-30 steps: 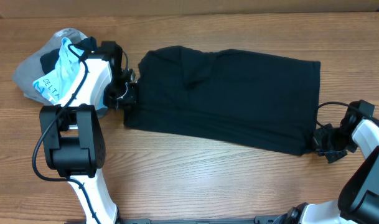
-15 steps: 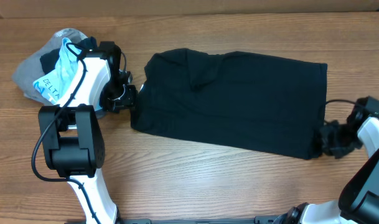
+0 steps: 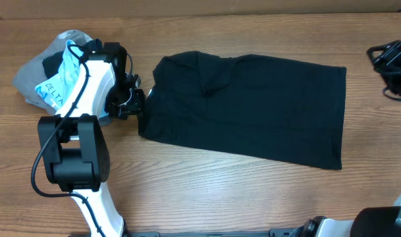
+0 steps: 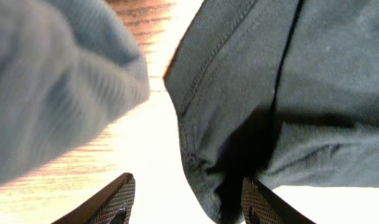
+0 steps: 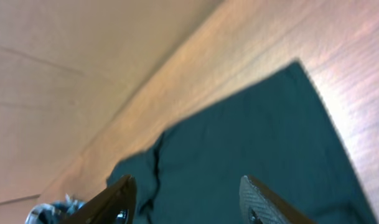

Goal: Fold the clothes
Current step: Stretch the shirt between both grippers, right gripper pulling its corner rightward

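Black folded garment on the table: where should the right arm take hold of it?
Probably the right-hand edge of the black folded garment, near a corner, coming in low from the right. It lies flat, that edge is straight and free, and the open right gripper hangs beyond it.

Left gripper, jaws spread, sits at the black garment's left edge; right gripper, also spread, beyond its right edge.

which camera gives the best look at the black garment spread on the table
Overhead: the black garment lies fully in frame, nearly its whole outline visible. The left wrist view shows only a close-up hemmed edge; the right wrist view sees it tilted, with the lower part cut off.
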